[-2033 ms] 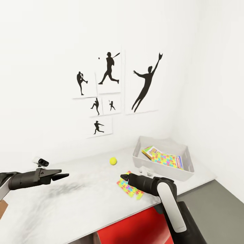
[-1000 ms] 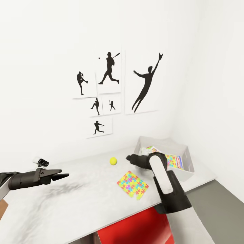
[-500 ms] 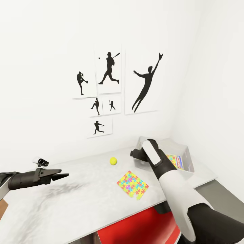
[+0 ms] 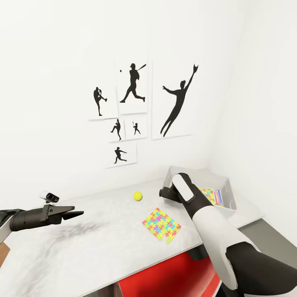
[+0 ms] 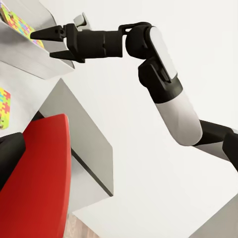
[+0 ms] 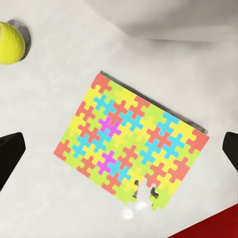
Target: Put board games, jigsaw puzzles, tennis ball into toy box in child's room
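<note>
A jigsaw puzzle [image 4: 161,225] lies flat on the pale table [image 4: 99,239], near the front edge, turned so that its corners point toward the wall and toward the robot; in the right wrist view [image 6: 131,147] its slightly longer side runs slantwise, and one corner has a small gap among the pieces. It carries no writing, just red, yellow, green, blue and purple interlocking pieces. The tennis ball [image 4: 137,196] sits on the table behind the puzzle, toward the wall and apart from it [image 6: 11,42].

To the right, the toy box [image 4: 229,194] stands on the table by the corner of the room. Inside it, a second puzzle [image 4: 207,192] rests on top of a printed box whose edge peeks out [image 4: 218,199]; its lettering is too small to read.

The right gripper [image 4: 161,192] hangs over the table between the ball and the near end of the toy box, above the loose puzzle. In the left wrist view its two fingers are spread apart with nothing between them [image 5: 47,43], and its dark fingertips frame the puzzle from either side in its own camera [image 6: 11,153].

The left gripper [image 4: 78,213] is held level over the left part of the table, well apart from the toys; whether its fingers are parted cannot be told.

On the wall behind hang black silhouettes of baseball players [image 4: 132,86]. A red chair [image 4: 165,276] stands under the table's front edge.
</note>
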Available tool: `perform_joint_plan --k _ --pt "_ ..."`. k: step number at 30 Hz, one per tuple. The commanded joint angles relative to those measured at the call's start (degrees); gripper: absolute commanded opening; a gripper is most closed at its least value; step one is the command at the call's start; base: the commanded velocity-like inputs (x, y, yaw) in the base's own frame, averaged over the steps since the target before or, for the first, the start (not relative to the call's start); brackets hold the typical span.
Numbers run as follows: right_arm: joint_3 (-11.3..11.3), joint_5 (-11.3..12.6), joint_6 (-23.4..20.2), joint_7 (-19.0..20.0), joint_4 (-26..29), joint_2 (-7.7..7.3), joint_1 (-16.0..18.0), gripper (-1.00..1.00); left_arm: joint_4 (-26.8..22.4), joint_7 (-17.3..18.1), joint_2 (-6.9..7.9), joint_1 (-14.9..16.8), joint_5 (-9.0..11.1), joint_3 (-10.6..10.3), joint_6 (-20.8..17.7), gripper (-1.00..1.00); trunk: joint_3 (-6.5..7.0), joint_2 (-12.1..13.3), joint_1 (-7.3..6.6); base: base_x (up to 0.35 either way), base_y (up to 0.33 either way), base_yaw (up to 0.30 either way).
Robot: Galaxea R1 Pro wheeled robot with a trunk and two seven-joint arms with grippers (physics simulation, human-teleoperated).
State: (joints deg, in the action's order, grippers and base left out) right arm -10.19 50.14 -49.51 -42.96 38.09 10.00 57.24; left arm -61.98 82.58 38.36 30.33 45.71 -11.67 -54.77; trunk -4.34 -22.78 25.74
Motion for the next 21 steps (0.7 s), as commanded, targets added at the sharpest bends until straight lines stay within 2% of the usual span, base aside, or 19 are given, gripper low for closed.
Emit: perform_joint_plan --k 1,6,12,19,21 --pt "-0.1 0.5 -0.1 -0.5 0.0 0.0 0.1 1.0 0.0 0.1 0.07 0.1 0.3 -0.2 -0.6 1.0 -0.14 -0.1 0.04 0.0 0.0 0.0" --pt "-0.3 0.2 -0.1 -0.5 0.0 0.0 0.1 1.0 0.0 0.2 0.07 0.1 0.2 -0.2 -0.6 1.0 -0.14 -0.1 0.04 0.0 0.0 0.0" --pt "-0.6 -0.3 0.2 0.9 -0.2 0.0 0.0 1.0 0.0 0.8 0.79 0.1 0.4 0.0 -0.7 1.0 -0.14 -0.1 0.04 0.0 0.0 0.0" --pt "-0.6 -0.5 0.4 7.4 -0.5 0.0 0.0 1.0 0.0 2.8 1.7 0.1 0.5 0.1 -0.9 1.0 -0.14 -0.1 0.04 0.0 0.0 0.0" --pt "-0.6 -0.5 0.5 8.2 -0.9 0.0 0.0 1.0 0.0 3.2 1.84 0.1 0.4 0.1 -0.9 1.0 -0.14 -0.1 0.04 0.0 0.0 0.0"
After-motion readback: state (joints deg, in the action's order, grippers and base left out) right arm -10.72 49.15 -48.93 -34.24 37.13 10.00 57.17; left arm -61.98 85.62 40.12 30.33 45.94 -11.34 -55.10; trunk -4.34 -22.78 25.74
